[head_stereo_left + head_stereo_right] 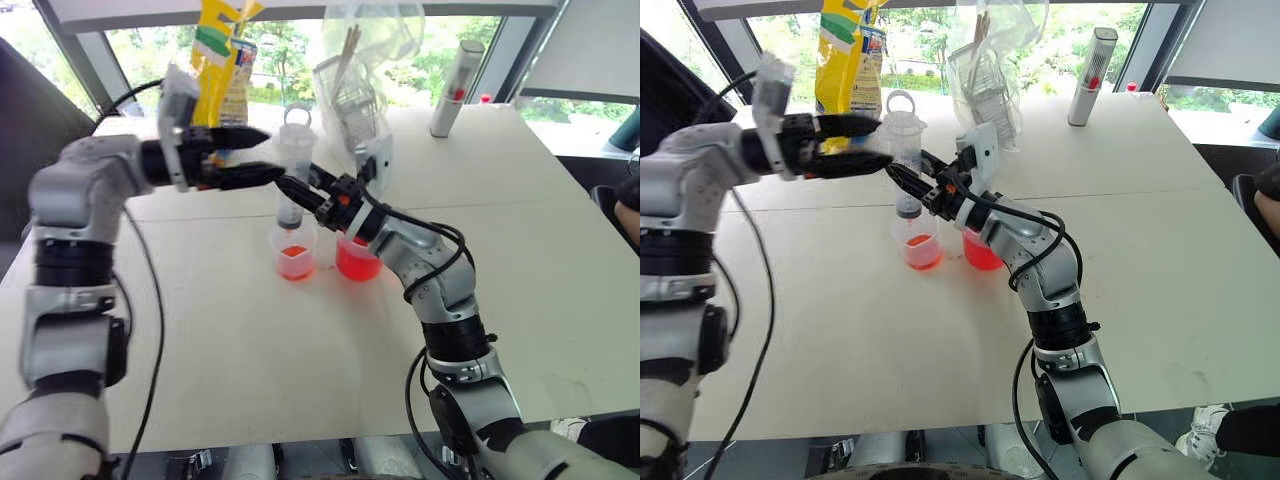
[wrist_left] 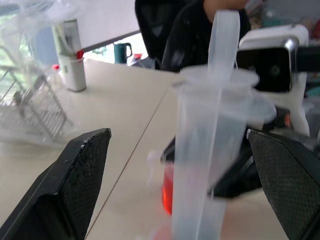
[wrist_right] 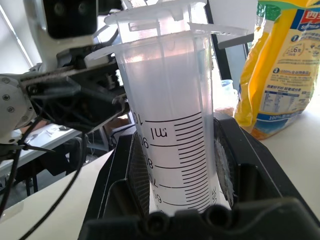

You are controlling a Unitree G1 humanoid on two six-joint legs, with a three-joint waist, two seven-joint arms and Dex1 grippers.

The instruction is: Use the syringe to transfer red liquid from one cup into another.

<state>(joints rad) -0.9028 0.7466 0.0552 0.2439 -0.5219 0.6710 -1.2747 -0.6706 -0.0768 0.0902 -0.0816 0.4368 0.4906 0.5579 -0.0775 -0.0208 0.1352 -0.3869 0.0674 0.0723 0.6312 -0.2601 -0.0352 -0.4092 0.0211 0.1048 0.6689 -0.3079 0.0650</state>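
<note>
The syringe [image 1: 294, 165] stands upright with its lower end in the small clear cup [image 1: 294, 252], which holds a little red liquid [image 1: 293, 262]. My right gripper [image 1: 300, 192] is shut on the syringe's barrel [image 3: 170, 125], which sits between its pads. The plunger rod [image 2: 218, 65] rises out of the barrel's top. My left gripper [image 1: 262, 155] is open beside the upper barrel, its black fingers [image 2: 80, 175] spread wide on either side without touching it. The wider beaker [image 1: 357, 258] with red liquid stands just right of the small cup, behind my right wrist.
At the back of the table stand a yellow bag [image 1: 220, 55], a clear plastic bag over a wire rack [image 1: 360, 75] and a white-grey capped tube [image 1: 455, 88]. A person [image 1: 630, 195] sits at the right edge. The near table surface [image 1: 300, 360] is bare.
</note>
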